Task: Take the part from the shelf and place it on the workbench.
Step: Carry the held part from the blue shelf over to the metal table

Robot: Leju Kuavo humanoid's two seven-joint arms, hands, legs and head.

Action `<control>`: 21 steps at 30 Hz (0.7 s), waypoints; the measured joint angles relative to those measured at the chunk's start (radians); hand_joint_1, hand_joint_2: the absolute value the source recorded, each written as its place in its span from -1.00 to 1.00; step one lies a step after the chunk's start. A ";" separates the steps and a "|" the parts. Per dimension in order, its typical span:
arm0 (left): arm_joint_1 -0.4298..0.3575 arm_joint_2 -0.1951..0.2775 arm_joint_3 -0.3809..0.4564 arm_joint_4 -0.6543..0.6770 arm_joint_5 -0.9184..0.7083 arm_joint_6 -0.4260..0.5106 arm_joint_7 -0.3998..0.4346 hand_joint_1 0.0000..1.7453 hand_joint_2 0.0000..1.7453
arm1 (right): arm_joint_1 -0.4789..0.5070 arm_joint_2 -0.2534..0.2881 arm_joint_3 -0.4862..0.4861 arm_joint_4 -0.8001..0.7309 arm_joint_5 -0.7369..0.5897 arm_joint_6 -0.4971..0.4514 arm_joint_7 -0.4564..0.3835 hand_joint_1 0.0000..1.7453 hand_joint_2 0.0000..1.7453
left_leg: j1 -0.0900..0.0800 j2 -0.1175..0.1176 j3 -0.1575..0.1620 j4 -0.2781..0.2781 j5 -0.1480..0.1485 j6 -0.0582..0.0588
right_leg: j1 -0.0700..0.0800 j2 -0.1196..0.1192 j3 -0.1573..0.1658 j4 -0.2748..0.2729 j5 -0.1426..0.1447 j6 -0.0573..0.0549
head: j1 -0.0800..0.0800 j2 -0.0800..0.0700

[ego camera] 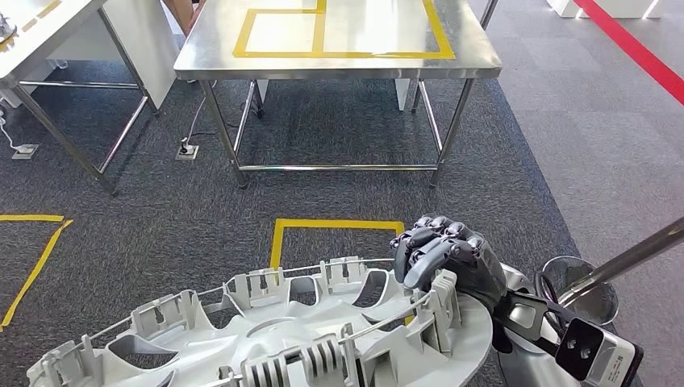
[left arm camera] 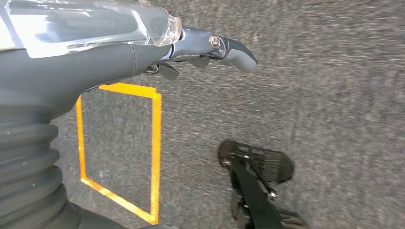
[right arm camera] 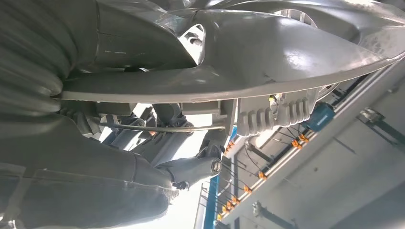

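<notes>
Workshop floor: steel workbench [ego camera: 339, 60], yellow floor tape [ego camera: 323, 227], grey carpet [ego camera: 363, 193].

Open carpet [ego camera: 339, 193] lies between part [ego camera: 306, 339] and workbench [ego camera: 339, 48]; bench top bare inside yellow tape [ego camera: 323, 32]; second table [ego camera: 48, 40] stands left.

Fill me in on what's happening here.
The robot's right hand grips the rim of a large grey wheel cover, held low in front of its body. The steel workbench, marked with yellow tape, stands ahead across the carpet, so the part isn't placed yet. The left hand hangs over the floor, holding nothing.
</notes>
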 joint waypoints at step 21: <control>0.002 0.003 0.000 0.000 -0.001 0.001 -0.002 -1.00 1.00 | 0.007 0.007 -0.007 -0.015 0.007 0.002 0.000 1.00 1.00 | -0.002 0.004 -0.092 0.011 0.073 -0.005 | 0.003 0.008 0.102 -0.031 -0.064 -0.006 | -0.008 0.000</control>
